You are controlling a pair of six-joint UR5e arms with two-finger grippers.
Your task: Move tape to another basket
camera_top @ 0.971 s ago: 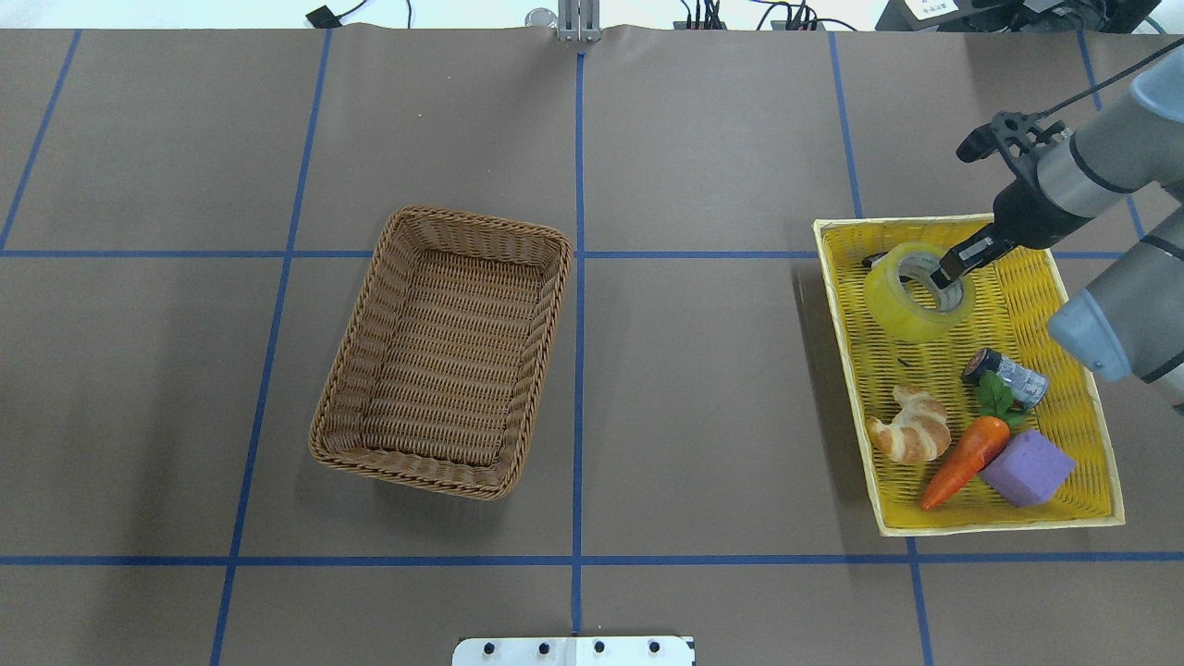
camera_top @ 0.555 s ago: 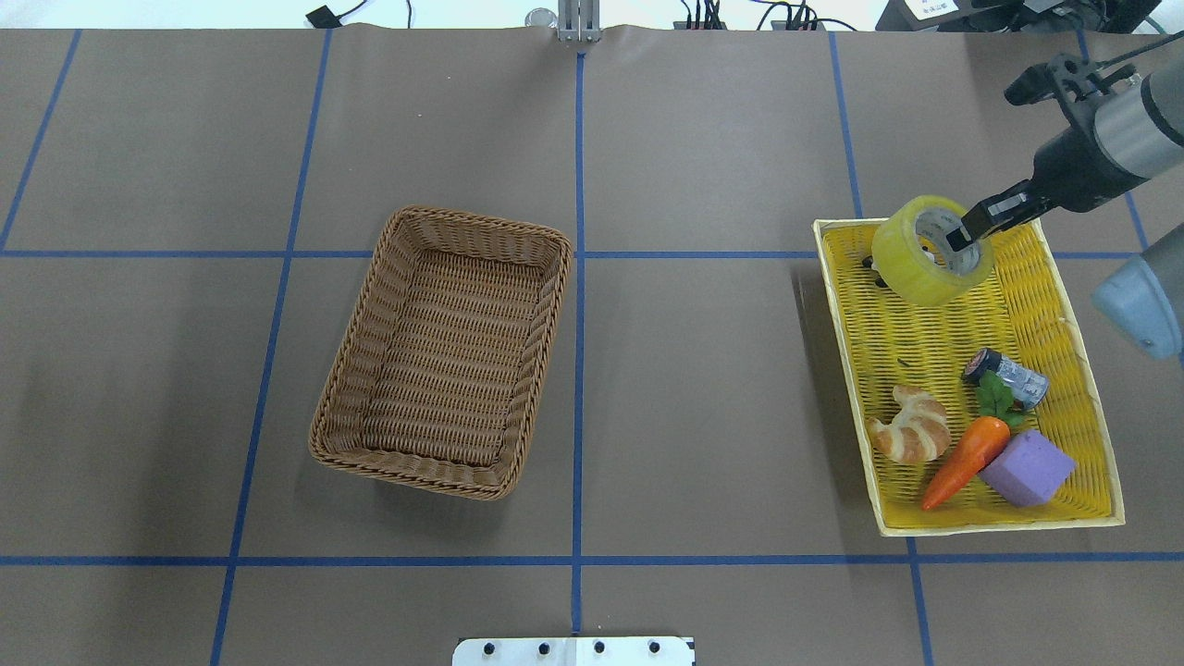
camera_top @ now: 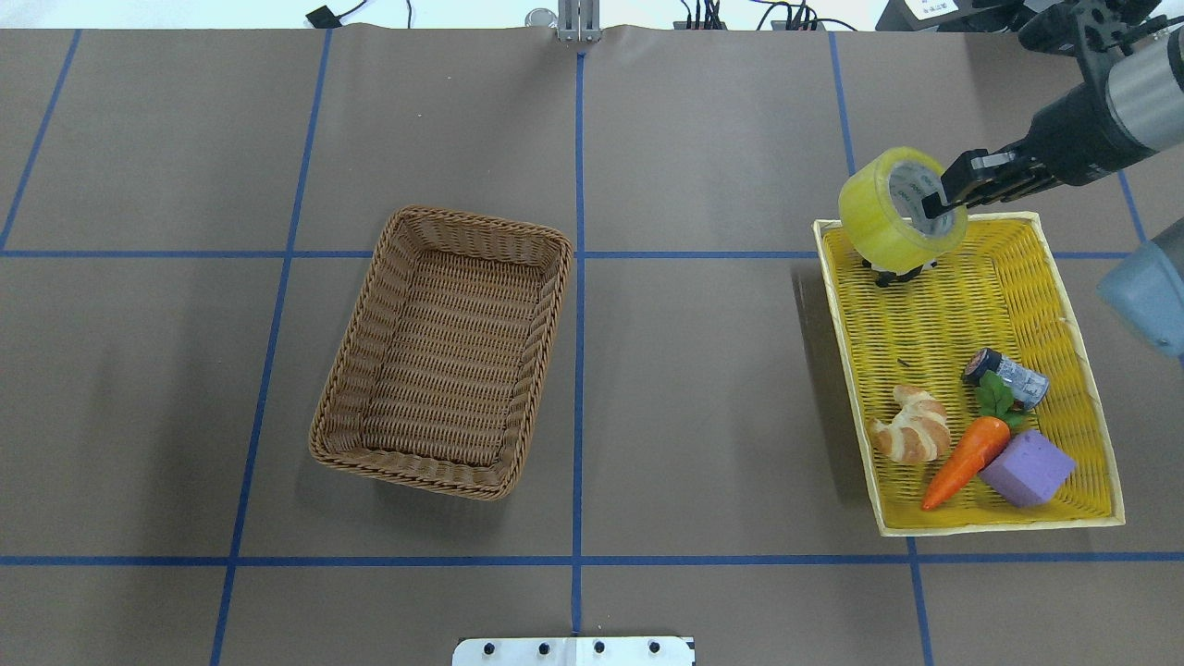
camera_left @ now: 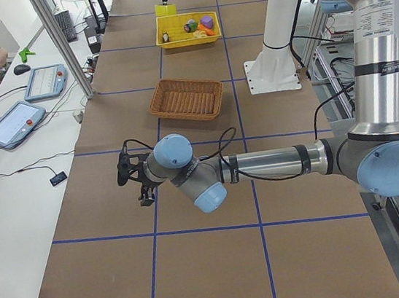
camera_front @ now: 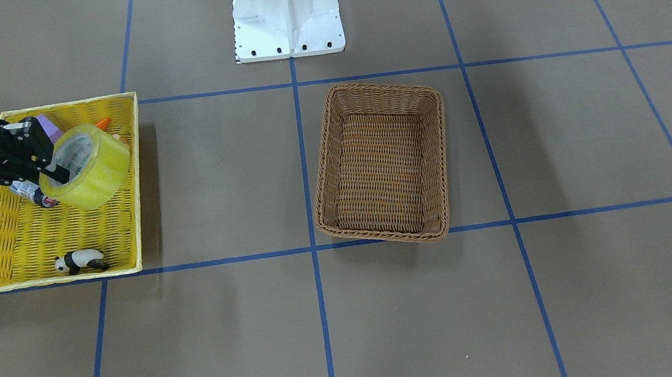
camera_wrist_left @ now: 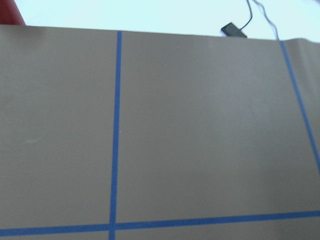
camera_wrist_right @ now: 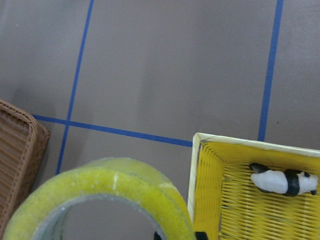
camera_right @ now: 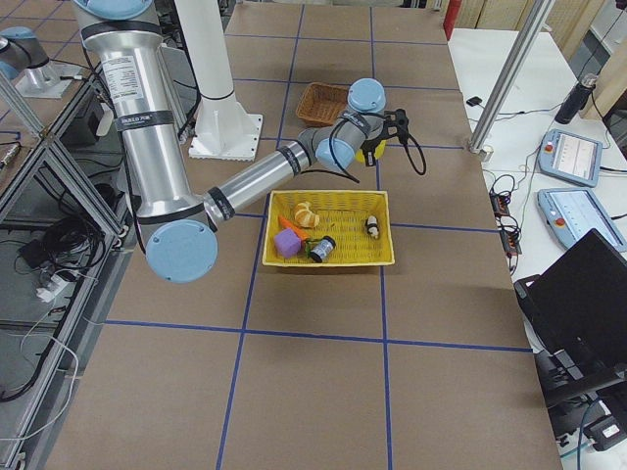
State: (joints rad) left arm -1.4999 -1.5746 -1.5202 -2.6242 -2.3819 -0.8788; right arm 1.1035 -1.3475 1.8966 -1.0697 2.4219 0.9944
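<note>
The yellow-green tape roll (camera_top: 890,217) hangs tilted in the air over the far left corner of the yellow tray (camera_top: 934,333). My right gripper (camera_top: 943,196) is shut on the roll's wall, with one finger inside the core. The roll also shows in the front view (camera_front: 90,167) and at the bottom of the right wrist view (camera_wrist_right: 100,192). The brown wicker basket (camera_top: 481,227) stands empty near the table's middle, well to the left of the tape. My left gripper (camera_left: 131,178) shows only in the exterior left view, low over bare table; I cannot tell if it is open.
The yellow tray holds a croissant (camera_top: 911,425), a carrot (camera_top: 967,449), a purple block (camera_top: 1027,467), a silver cylinder (camera_top: 1008,377) and a small panda figure (camera_front: 80,261) under the tape. The robot base (camera_front: 286,12) stands at the near edge.
My right gripper has lifted the tape off the tray floor and carried it up and toward the tray's far left corner. The basket and other items have not moved.
</note>
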